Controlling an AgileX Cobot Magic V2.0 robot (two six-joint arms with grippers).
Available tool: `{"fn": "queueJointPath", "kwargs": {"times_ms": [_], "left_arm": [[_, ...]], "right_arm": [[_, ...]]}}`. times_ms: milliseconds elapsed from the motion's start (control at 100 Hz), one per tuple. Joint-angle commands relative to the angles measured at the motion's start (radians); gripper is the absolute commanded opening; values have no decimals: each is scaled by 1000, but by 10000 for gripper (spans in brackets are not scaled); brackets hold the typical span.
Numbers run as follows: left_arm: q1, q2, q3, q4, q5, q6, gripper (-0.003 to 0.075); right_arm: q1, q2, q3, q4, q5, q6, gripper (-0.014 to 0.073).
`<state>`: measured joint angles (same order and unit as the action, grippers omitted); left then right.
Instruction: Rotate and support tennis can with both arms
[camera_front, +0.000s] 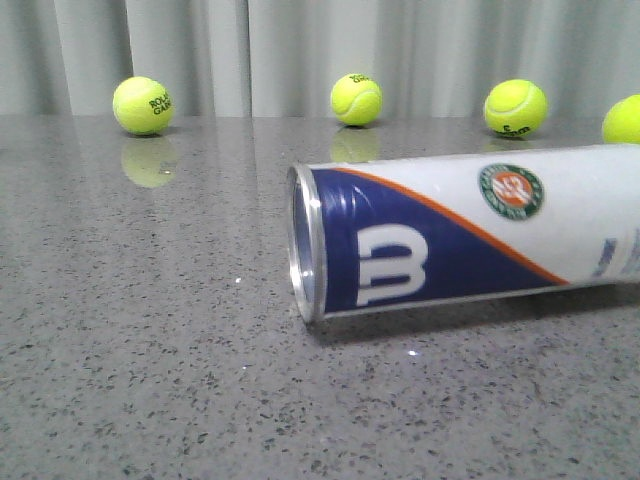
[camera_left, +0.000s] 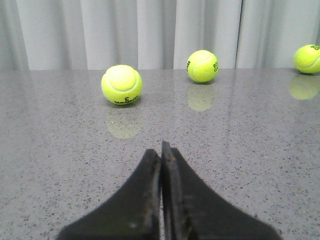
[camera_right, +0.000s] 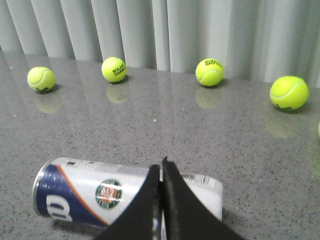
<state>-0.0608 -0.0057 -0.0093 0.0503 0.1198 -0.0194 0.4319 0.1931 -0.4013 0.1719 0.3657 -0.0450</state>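
Observation:
The tennis can (camera_front: 450, 235) lies on its side on the grey speckled table (camera_front: 140, 330). Its silver rim and open end point left, and its far end runs off the right edge of the front view. It has a navy band with a white "W", an orange stripe and a white label. It also shows in the right wrist view (camera_right: 100, 192), lying below and in front of my right gripper (camera_right: 161, 167), which is shut and empty above it. My left gripper (camera_left: 161, 150) is shut and empty over bare table; the can is out of its view.
Several yellow tennis balls stand along the back of the table before a grey curtain: at back left (camera_front: 143, 105), middle (camera_front: 356, 99), right (camera_front: 515, 108) and far right edge (camera_front: 625, 120). In the left wrist view three balls lie ahead of the fingers.

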Motion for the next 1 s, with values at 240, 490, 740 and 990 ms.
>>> {"fn": "queueJointPath", "kwargs": {"times_ms": [240,490,740,990], "left_arm": [[2,58,-180,0,52,-1,-19],[2,187,-311,3,167,-1,-19],[2,294,-392,3,218,-1,-19],[2,384,-446,3,262,-1,-19]], "right_arm": [[-5,-65,-14,-8,-37,-4,-62],[-5,-65,-14,-8,-35,-4,-62],[-5,-65,-14,-8,-35,-4,-62],[-5,-65,-14,-8,-35,-4,-62]]}}
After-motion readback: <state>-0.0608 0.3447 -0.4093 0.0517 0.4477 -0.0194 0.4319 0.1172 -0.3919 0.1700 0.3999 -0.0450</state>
